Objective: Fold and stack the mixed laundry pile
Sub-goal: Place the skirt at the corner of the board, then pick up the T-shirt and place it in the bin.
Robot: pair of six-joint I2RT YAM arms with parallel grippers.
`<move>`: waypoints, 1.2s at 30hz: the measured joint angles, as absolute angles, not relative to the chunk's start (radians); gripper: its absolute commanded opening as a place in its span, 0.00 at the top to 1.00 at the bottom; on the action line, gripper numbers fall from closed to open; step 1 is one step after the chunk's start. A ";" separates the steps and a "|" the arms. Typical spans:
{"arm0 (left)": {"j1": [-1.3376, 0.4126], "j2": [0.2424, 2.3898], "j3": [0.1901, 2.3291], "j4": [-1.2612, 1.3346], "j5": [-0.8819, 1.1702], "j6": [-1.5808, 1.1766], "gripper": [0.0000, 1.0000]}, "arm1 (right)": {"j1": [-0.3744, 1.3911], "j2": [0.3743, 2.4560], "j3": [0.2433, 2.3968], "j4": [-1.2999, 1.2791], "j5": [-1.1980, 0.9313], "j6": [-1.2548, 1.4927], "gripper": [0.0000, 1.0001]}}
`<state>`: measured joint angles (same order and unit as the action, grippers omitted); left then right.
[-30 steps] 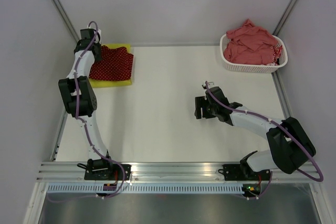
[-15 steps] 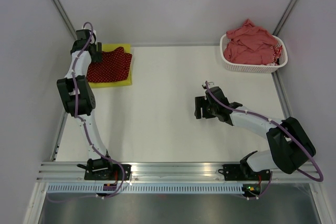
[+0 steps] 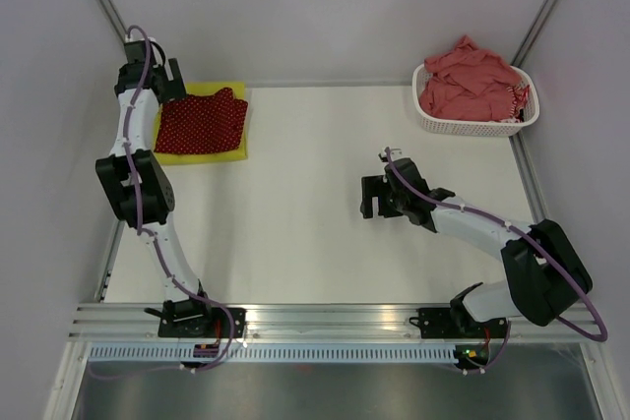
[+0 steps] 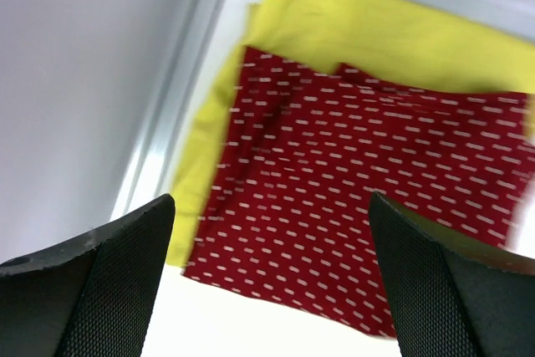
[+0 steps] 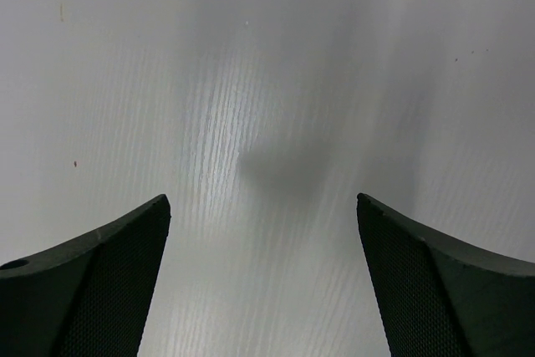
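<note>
Left gripper (image 4: 269,206) backed off dark red dotted cloth (image 4: 359,173), jaws wide, empty. Right gripper (image 5: 263,202) jaws wide over surface (image 5: 267,56); remaining laundry (image 3: 471,81) in basket (image 3: 472,127) far-right, right arm nearer.

"What carries everything?"

"A white worktop (image 3: 315,154) with a faint grain; a soft shadow falls on it in the right wrist view."

"And directly on it?"

"A yellow-green garment (image 4: 384,31), spread flat in the far left corner. A white perforated plastic basket (image 3: 472,126) stands in the far right corner, well apart from it."
</note>
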<state>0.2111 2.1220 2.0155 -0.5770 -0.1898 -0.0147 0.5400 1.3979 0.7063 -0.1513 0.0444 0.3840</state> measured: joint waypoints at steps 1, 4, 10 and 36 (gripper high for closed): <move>0.212 2.100 2.005 -0.579 -0.146 -0.033 0.00 | 0.540 1.398 0.712 -0.152 0.047 0.382 0.02; 0.211 2.025 1.955 -0.575 0.002 -0.092 0.01 | 0.540 1.389 0.733 -0.158 0.056 0.379 0.02; 0.154 1.768 1.648 -0.487 0.168 -0.229 0.00 | 0.537 1.368 0.821 -0.196 0.116 0.376 0.02; -0.356 1.219 0.811 -0.228 0.136 -0.488 0.01 | -0.098 2.425 2.228 -0.268 0.182 0.113 0.02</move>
